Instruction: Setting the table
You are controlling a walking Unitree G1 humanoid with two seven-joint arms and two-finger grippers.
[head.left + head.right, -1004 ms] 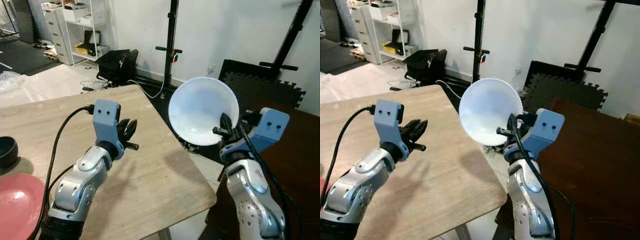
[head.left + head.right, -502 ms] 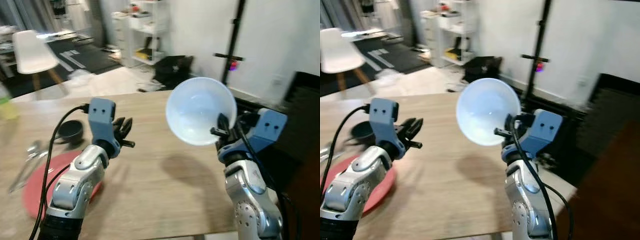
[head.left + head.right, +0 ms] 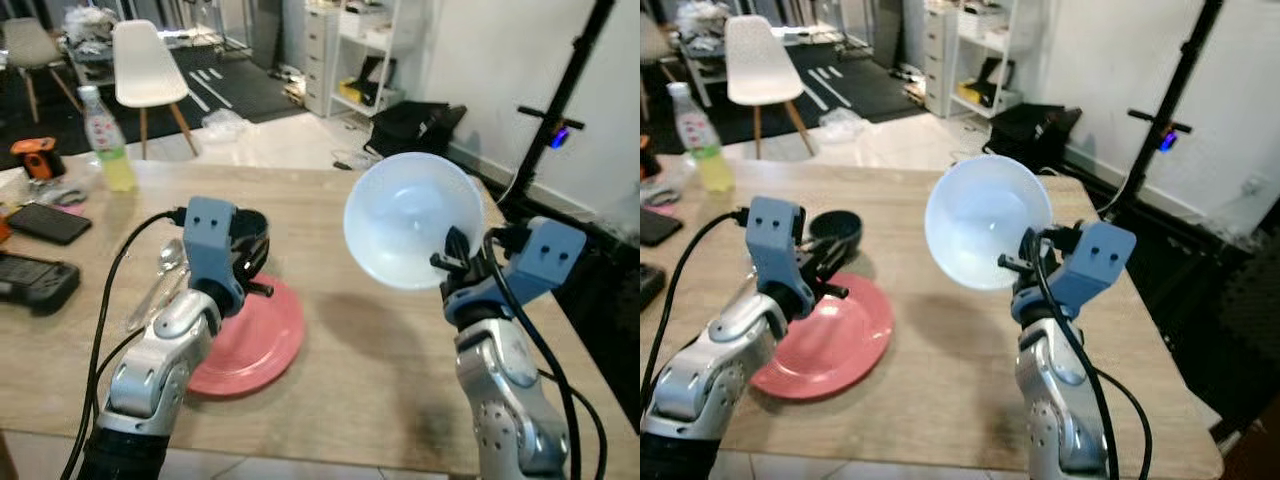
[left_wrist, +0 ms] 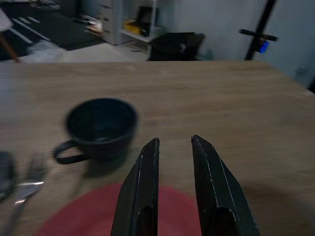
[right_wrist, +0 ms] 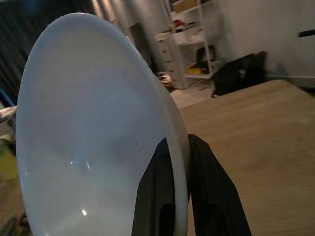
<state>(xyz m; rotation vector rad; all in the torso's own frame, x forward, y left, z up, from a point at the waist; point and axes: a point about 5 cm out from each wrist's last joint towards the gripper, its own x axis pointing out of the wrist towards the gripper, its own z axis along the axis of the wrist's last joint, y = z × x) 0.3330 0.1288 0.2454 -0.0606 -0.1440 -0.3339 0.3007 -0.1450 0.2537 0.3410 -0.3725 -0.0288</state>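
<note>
Wooden table point(image 3: 380, 350) spans the scene below both grippers. White bowl point(image 3: 415, 220) is off the table, pinched by its rim in the right gripper point(image 3: 452, 262), jaws shut tight on the thin wall, one finger inside and one outside. Bowl stands on edge, mouth facing back toward the robot and slightly up, rim plane near vertical, no real long axis since it is round. Red plate point(image 3: 255, 340) lies flat just under and ahead of the left gripper point(image 4: 174, 145), whose jaws are narrowly parted, holding nothing. Dark cup point(image 4: 101, 128) sits beyond the left fingertips, just beyond the plate's far edge. Fork and spoon point(image 3: 160, 280) lie outboard of the left jaws. Judgement: tip the bowl level before lowering, set it down clear of cup, release late.
</note>
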